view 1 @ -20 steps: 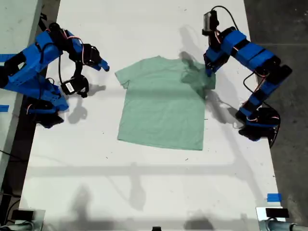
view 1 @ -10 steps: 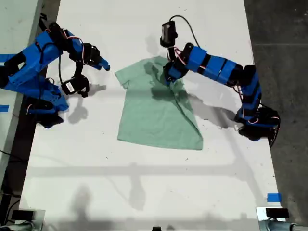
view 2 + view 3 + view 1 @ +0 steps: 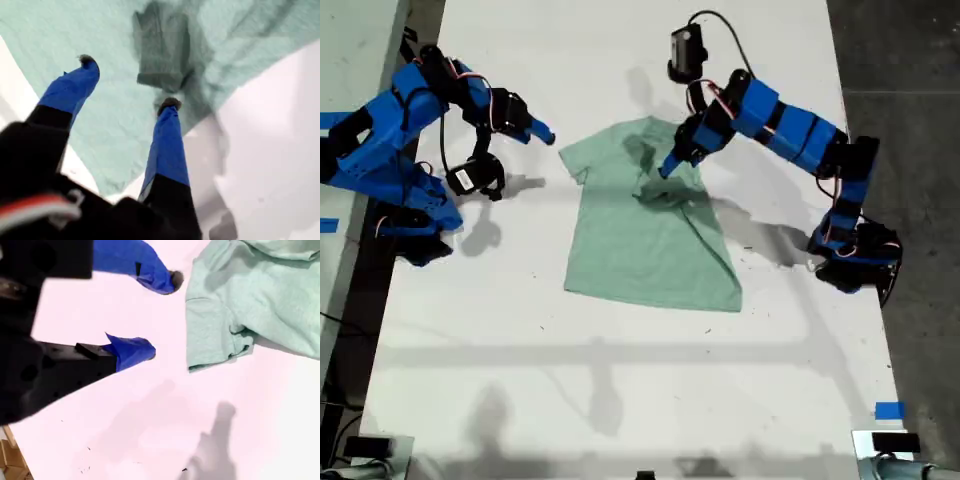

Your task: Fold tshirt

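Note:
The pale mint-green tshirt [image 3: 640, 250] lies flat on the white table [image 3: 620, 380], neck toward the far edge. Its sleeve [image 3: 665, 195] on the exterior view's right is folded inward and lies bunched on the chest. My first gripper [image 3: 670, 165] hovers open just above that folded sleeve [image 3: 162, 50], holding nothing, with the tshirt [image 3: 115, 30] spread under its fingers [image 3: 129, 81]. My second gripper [image 3: 542, 135] stands open over bare table at the exterior view's left, a short way from the other sleeve [image 3: 215, 335]. Its fingers [image 3: 162, 314] hold nothing.
The base of the first arm [image 3: 850, 260] stands near the table's edge at the exterior view's right, the second arm's base [image 3: 410, 230] at its left. Dark floor [image 3: 910, 100] lies beyond the right edge. A blue tape strip [image 3: 888, 410] marks the near right corner.
My first gripper carried the sleeve from the shirt's right edge in the exterior view inward over the chest, let it go and lifted off open. The second arm has barely moved.

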Motion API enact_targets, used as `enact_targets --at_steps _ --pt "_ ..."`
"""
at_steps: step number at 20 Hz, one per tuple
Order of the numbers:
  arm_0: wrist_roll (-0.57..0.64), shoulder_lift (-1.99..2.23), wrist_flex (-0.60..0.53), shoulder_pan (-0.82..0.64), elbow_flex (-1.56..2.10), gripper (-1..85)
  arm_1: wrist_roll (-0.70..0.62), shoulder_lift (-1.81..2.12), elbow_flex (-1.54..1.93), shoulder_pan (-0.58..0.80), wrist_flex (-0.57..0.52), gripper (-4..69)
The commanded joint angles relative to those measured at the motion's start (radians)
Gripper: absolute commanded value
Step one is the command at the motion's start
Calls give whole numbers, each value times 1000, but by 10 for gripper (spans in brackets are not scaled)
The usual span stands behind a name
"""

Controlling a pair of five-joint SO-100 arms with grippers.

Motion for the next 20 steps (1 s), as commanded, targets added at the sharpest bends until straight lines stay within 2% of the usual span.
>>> enact_targets --at_steps 1,4,5,14,17,20 --pt "15 -29 43 -21 -135 94 -26 235 83 21 61 258" --pt "46 -144 -14 -31 -158 271 -6 356 238 8 55 251" --pt "64 -196 -38 -37 -158 286 0 385 287 5 44 249" --pt "110 -660 -152 -133 -302 301 21 660 565 -11 -34 231" --pt "110 -874 -112 -135 -459 304 31 759 652 -11 -51 214" --pt "110 -1118 -2 -130 -696 300 40 851 739 -11 -63 201"
